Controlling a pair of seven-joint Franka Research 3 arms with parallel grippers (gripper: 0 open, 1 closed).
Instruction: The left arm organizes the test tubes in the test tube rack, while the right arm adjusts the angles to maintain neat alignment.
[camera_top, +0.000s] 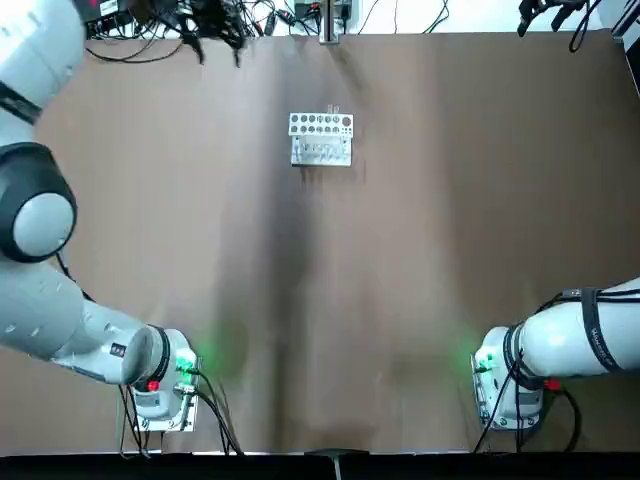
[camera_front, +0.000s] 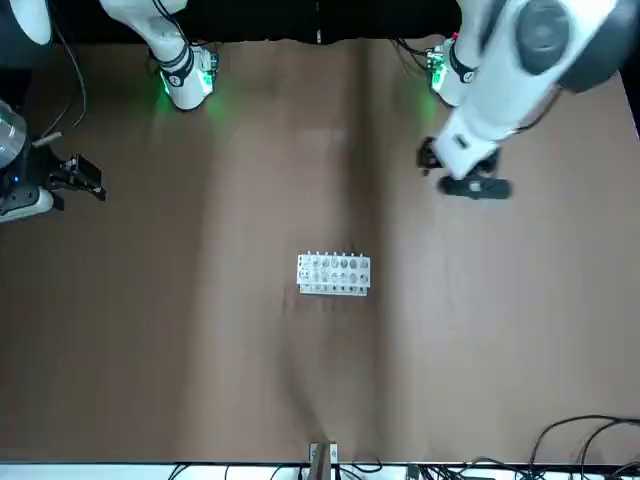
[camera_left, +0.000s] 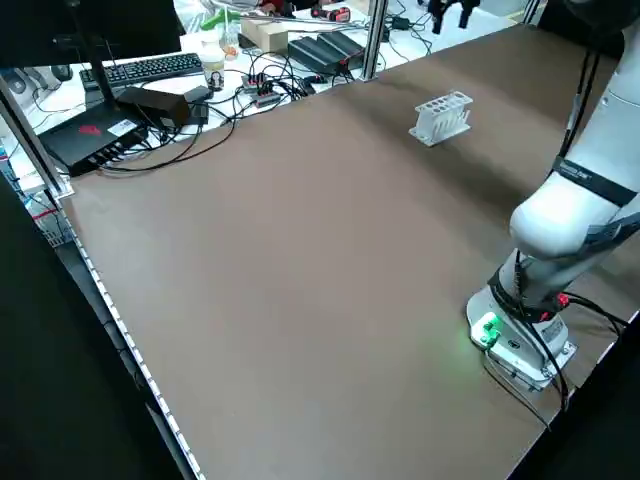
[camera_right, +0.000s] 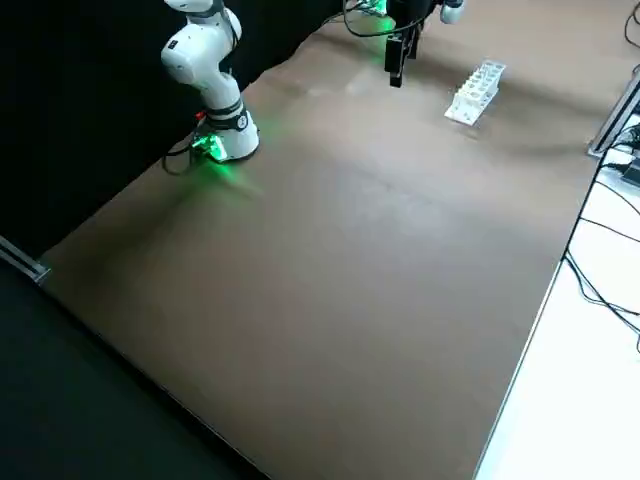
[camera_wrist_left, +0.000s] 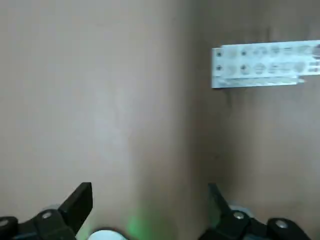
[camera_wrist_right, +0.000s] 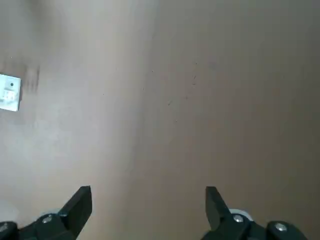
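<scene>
The left arm's black two-finger gripper (camera_wrist_left: 150, 202) is held high over bare table with its fingers spread wide and nothing between them; in the front view it (camera_front: 470, 178) hangs well short of the rack, toward the robot's own side. The right arm's black gripper (camera_wrist_right: 148, 205) is likewise spread and empty, parked out at the robot's right edge of the table (camera_front: 75, 175).

The small white rectangular test tube rack with a row of round dark holes (camera_top: 321, 138) stands alone near the far middle of the brown table (camera_top: 450, 250), well apart from both grippers. A few thin clear test tubes (camera_top: 333, 110) can barely be made out at its far edge; their number and tilt cannot be told.

The step in hand is judged to be the approach, with nothing yet grasped. The left gripper would best be brought above the rack, lined up with the row of holes, and lowered slowly so that a tube is pinched near its top without the light rack being nudged. The right gripper should be kept clear until needed.

No brand, label or writing can be read on the rack or the arms.
</scene>
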